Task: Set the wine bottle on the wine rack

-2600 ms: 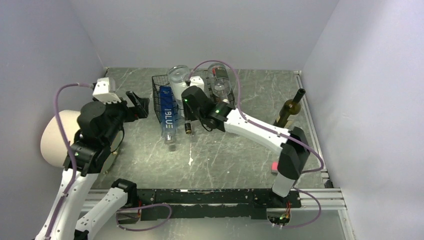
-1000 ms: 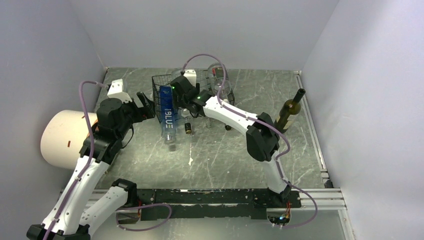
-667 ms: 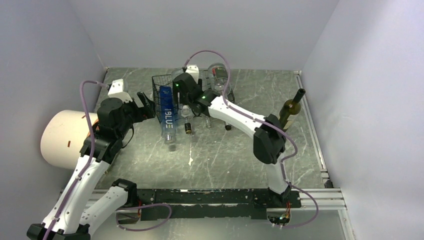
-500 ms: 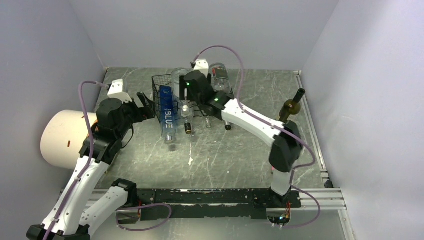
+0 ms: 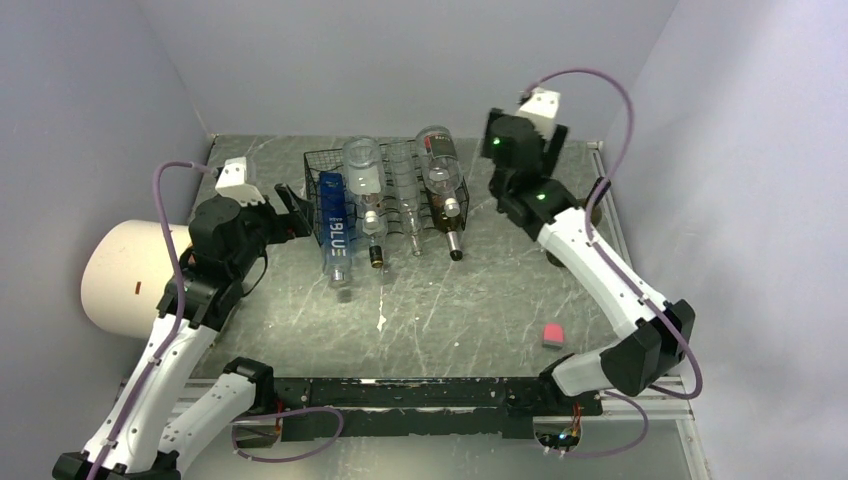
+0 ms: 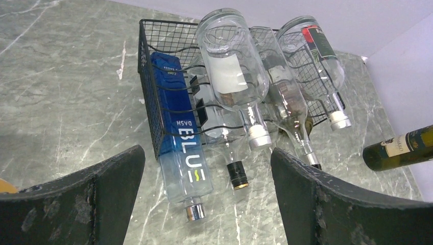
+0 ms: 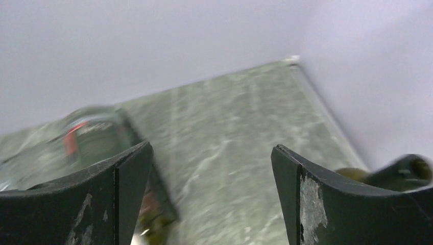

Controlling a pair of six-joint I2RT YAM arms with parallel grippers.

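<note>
**Right arm:** reaching far out toward the back right corner, its forearm crossing over the wine bottle in the overhead view.

**Right gripper**: fingers spreading wide apart and gripping nothing; its own view is blurring.

**Wine bottle:** dark green, sitting near the right wall, well apart from the wine rack. It is showing as a blur outside the right gripper's fingers, not between them.

**Left gripper**: gaping wide, empty, facing the rack's front.

**Rack:** holding a blue bottle and several clear glass bottles, all lying with necks pointing toward the arms.
</note>
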